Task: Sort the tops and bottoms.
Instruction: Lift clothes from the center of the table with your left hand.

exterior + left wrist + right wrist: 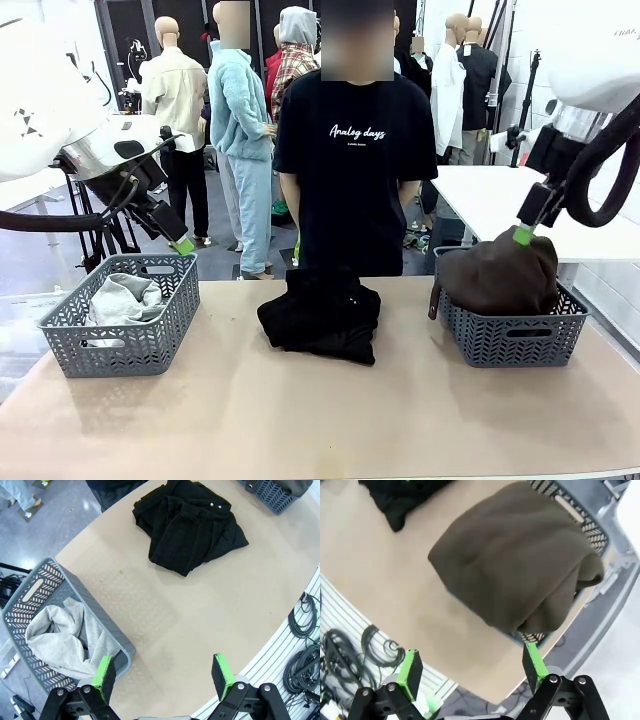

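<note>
Both claws stand wide and empty. The left gripper (163, 674) hangs over the grey lattice plastic basket (95, 610) at the beige worktop's (300, 420) left edge, which holds the crumpled light grey garment (65, 640); the right gripper (470, 667) hovers above the dark brown fabric bundle (515, 565) in the right-edge basket (510, 340). Folded black garments (322, 315) lie midway along the far edge: pinch just the top layer at a fold.

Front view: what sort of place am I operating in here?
Probably an indoor robot test lab staged for clothes sorting: a tan table holding the left basket and right basket, cables on the floor, and a white worktable behind.
</note>
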`<state>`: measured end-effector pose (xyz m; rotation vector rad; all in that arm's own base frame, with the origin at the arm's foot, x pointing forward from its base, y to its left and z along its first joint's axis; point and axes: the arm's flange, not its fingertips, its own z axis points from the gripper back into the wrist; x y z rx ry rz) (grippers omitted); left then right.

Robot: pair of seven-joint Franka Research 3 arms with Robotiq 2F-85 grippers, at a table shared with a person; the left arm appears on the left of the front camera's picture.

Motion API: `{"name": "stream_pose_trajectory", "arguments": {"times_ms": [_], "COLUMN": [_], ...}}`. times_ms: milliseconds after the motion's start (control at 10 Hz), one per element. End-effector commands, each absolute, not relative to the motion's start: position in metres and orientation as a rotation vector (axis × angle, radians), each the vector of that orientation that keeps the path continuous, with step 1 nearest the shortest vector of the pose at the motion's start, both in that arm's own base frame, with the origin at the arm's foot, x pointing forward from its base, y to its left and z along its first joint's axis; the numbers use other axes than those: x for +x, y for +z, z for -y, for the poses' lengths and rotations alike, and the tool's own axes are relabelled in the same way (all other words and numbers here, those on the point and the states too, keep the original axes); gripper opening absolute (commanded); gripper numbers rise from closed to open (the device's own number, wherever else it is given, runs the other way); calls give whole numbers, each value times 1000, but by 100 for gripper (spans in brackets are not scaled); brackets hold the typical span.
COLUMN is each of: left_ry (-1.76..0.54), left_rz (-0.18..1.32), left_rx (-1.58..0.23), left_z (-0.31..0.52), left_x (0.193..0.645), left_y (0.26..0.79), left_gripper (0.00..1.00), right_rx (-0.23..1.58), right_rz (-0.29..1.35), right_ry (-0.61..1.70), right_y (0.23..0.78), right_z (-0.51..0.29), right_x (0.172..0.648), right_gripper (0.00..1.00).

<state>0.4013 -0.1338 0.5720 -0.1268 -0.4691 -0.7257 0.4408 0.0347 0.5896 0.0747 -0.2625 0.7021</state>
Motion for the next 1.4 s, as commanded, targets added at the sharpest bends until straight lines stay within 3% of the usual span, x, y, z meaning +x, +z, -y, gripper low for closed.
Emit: {"name": "stream_pose_trajectory", "arguments": {"times_ms": [0,600,700,900,1100,1300], "left_ry": [-738,-726,-741,-733,-784,-806], "left_rz": [470,469,527,646,670,585], "left_rx": [-140,-127,-12,-41,-79,-74], "left_z": [132,134,144,176,230,281], "left_x": [401,401,350,324,358,399], "left_y": [572,572,579,593,603,580], "left_gripper": [100,100,100,100,100,100], "right_rx": [124,106,106,106,106,106], "right_rz": [378,352,352,352,352,352], "right_ry": [691,680,680,680,680,680], "right_y": [598,607,607,607,607,607], "right_z": [-35,-33,-33,-33,-33,-33], "right_x": [434,439,439,439,439,439], "right_gripper": [100,100,100,100,100,100]}}
